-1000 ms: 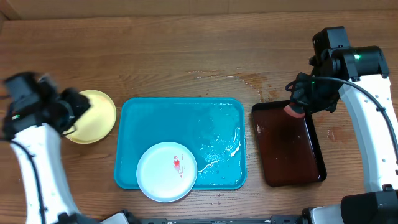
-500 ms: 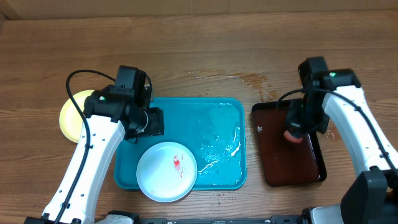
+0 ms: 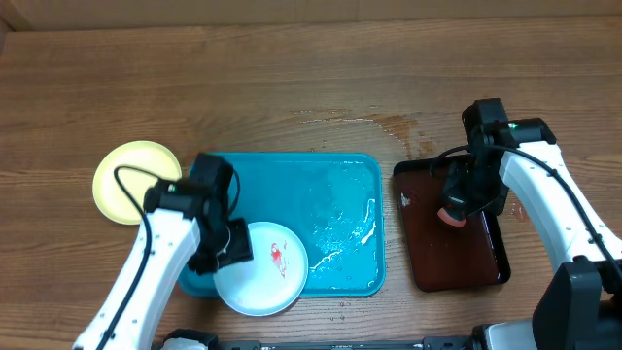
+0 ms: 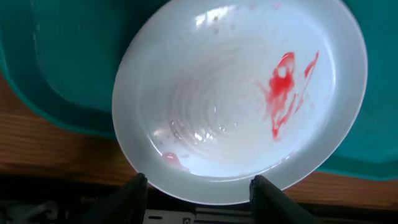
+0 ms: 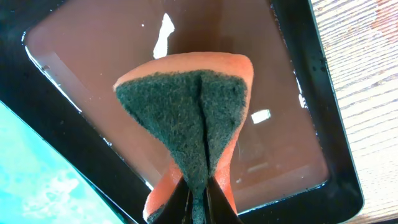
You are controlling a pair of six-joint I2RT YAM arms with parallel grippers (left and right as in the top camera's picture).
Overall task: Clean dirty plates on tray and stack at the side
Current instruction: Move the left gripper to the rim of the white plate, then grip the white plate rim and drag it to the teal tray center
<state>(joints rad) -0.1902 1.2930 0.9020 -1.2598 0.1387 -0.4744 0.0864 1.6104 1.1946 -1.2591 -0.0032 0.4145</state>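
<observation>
Overhead: left tool [image 3: 230,251] hangs over the white plate's [image 3: 270,282] left edge in the tray [image 3: 340,185], and a yellow plate [image 3: 131,180] sits on the worktop [image 3: 292,78] beside it. Left wrist: jaws stand apart either side of the plate's near rim, red smear [image 4: 283,93] inside. Right wrist: right tool [image 5: 198,194] clamps a sponge [image 5: 186,106] above the brown tray [image 5: 292,143].

You see a dark brown tray [image 3: 452,255] holding liquid on the wet-patched wooden table [image 3: 292,78], an orange-and-green sponge [image 5: 193,118] over it.

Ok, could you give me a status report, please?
Left gripper open at smeared plate on tray. Right gripper shut on sponge over brown tray. Yellow plate aside. Nothing blocking.
</observation>
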